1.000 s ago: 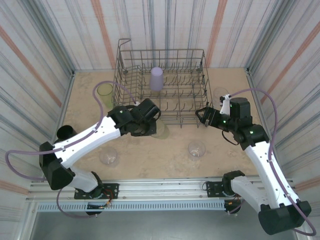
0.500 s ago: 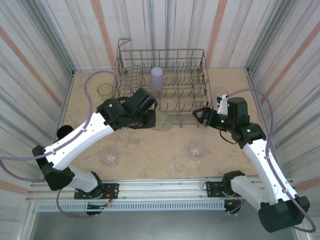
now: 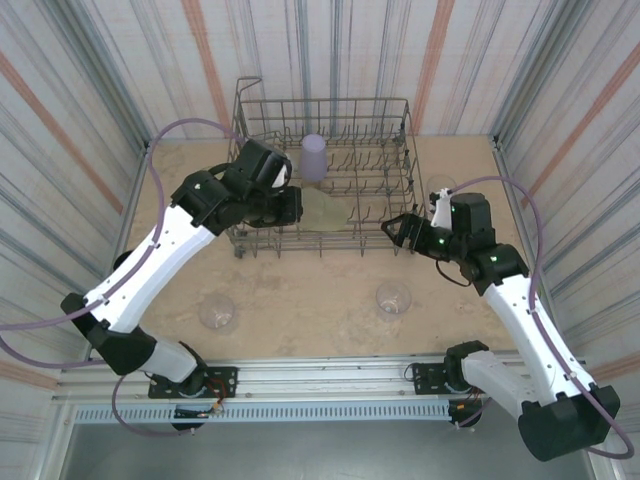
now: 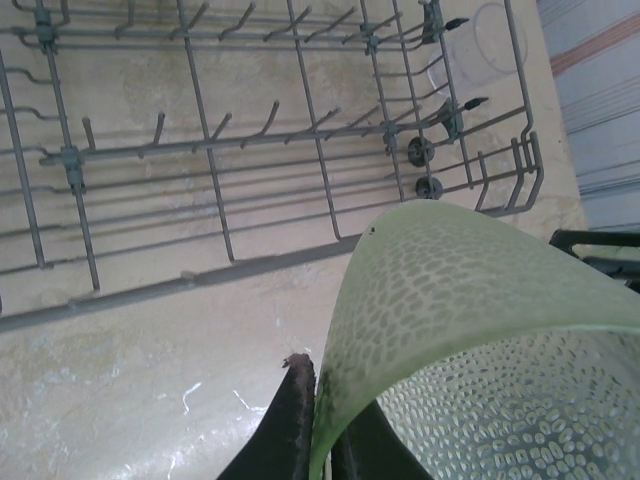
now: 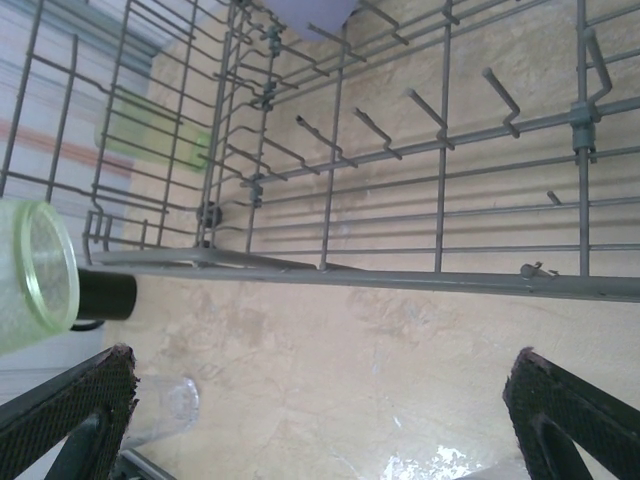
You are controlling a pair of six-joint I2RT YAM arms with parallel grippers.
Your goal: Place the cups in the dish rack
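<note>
Left gripper (image 4: 322, 425) is clamped on the wall of one yellow-green cup (image 3: 326, 212), which is held tilted over the near rows of the dish rack (image 3: 340, 243). Right gripper (image 5: 315, 380) is spread wide and nothing is carried.

Risk: the thin wall is pinched on one side only, so slippage is judged possible. A tine may be struck if the cup is lowered aslant.

Count:
- Yellow-green: two, with the second yellow-green cup (image 5: 150, 130) seen beyond the rack.
- Lavender cup (image 3: 313, 157): one, racked.
- Clear cups: three, on the table (image 3: 300, 285): near-left clear cup (image 3: 217, 311), near-right clear cup (image 3: 393, 298), far clear cup (image 4: 485, 45)
</note>
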